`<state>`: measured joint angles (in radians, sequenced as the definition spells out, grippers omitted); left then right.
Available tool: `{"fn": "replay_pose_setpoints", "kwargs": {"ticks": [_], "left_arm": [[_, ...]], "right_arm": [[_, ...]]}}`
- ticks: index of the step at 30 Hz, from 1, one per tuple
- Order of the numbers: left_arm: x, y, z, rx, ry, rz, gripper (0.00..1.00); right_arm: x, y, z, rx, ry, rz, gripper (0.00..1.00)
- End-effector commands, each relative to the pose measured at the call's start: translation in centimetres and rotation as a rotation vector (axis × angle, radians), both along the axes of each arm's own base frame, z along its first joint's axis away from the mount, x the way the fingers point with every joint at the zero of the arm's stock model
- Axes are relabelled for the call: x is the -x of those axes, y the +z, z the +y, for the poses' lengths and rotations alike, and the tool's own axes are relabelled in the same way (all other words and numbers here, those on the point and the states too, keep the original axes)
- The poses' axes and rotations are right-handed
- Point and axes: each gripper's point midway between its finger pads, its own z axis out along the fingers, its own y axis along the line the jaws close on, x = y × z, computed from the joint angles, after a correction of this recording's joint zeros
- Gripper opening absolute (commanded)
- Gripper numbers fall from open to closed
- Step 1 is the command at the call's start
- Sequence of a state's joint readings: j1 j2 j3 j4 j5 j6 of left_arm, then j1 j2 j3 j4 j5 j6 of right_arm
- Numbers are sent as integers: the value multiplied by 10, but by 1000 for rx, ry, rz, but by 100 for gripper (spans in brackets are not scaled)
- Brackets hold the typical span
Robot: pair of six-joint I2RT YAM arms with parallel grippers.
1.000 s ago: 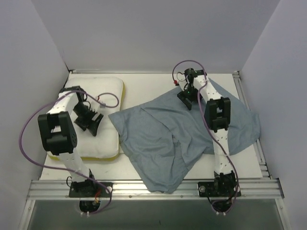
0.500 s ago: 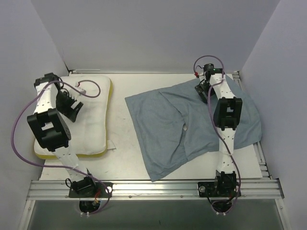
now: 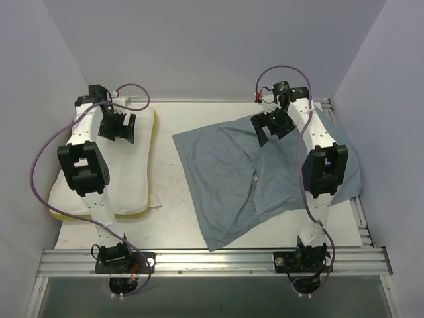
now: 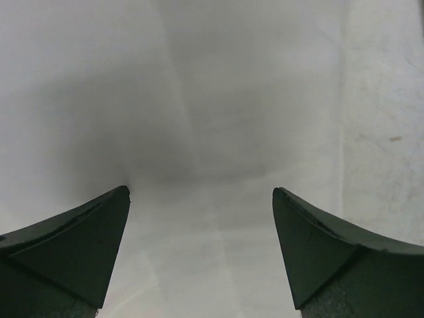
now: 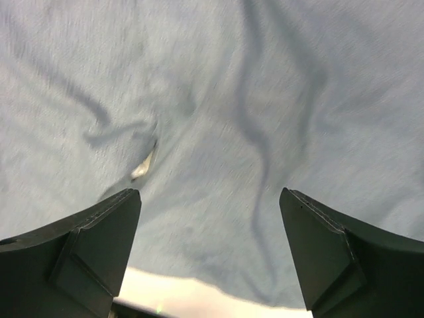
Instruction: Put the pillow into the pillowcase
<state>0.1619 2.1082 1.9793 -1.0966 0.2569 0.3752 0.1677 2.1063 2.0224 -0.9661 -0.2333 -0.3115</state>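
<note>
White table (image 3: 165, 126): pillow (image 3: 129, 179) lies outside flat grey-blue pillowcase (image 3: 225, 179), apart.

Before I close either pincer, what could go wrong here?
The right pincer is open over the limp grey-blue cloth pillowcase; no opening shows, so it may pinch both layers shut. The left pincer is open over the far end of the soft white yellow-edged pillow; held there, the pillow would probably sag or fold.

The pillow (image 3: 132, 173) lies left, well apart from the spread pillowcase (image 3: 225, 173).
</note>
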Motion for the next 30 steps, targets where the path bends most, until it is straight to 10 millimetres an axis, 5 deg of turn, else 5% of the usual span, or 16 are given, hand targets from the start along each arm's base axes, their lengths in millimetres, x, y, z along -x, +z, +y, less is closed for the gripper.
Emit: {"fn": "replay_pose_setpoints", "kwargs": {"ticks": [1, 8, 14, 17, 23, 24, 30], "left_arm": [[-23, -22, 24, -68, 302, -30, 97], [-43, -33, 53, -222, 286, -94, 97], [-59, 30, 50, -186, 145, -250, 97], [-63, 44, 65, -238, 143, -268, 98], [-73, -9, 69, -199, 96, -138, 97], [-73, -36, 64, -164, 85, -86, 97], [-50, -120, 42, -30, 73, 144, 97]], "right_arm": [[47, -4, -13, -27, -71, 161, 90], [75, -8, -33, -24, -118, 215, 90], [85, -6, -47, -26, -151, 222, 90], [85, -6, -50, -29, -161, 222, 91], [88, -10, -50, -36, -164, 246, 91], [90, -10, -50, -32, -165, 253, 91], [97, -4, -58, 2, -160, 253, 91]]}}
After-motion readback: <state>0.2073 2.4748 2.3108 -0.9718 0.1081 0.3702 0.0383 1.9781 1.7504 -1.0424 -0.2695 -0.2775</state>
